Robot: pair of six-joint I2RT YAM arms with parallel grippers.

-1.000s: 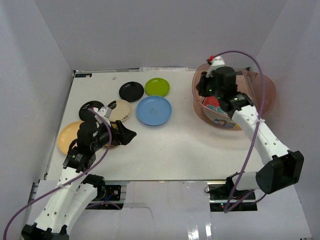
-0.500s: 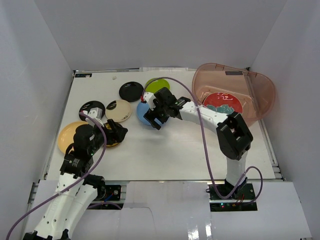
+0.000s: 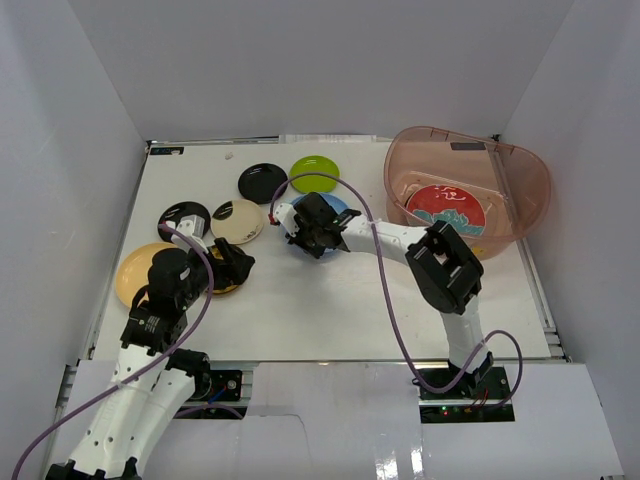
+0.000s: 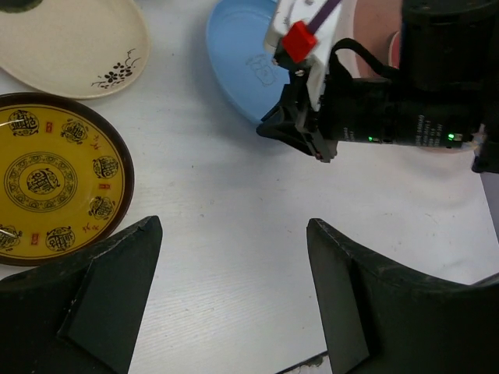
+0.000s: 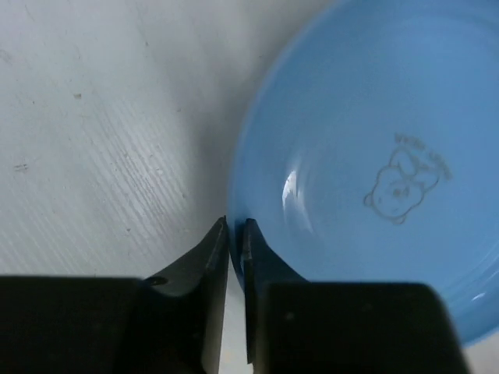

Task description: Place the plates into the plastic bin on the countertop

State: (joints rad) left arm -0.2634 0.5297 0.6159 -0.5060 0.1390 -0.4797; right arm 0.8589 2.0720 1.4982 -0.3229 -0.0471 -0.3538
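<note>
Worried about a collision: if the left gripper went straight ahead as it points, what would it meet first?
Likely the light blue plate, where the right gripper sits at the rim; only bare countertop lies between. Depth is unclear.

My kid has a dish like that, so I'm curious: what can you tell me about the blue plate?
The blue plate is round, shallow and glossy light blue, ceramic or plastic by its shine, with a faint bear outline and small lettering at its centre. It lies flat, right way up, on the white table, near the middle. The right gripper has its fingers nearly closed at the plate's edge, seemingly pinching the rim.
</note>
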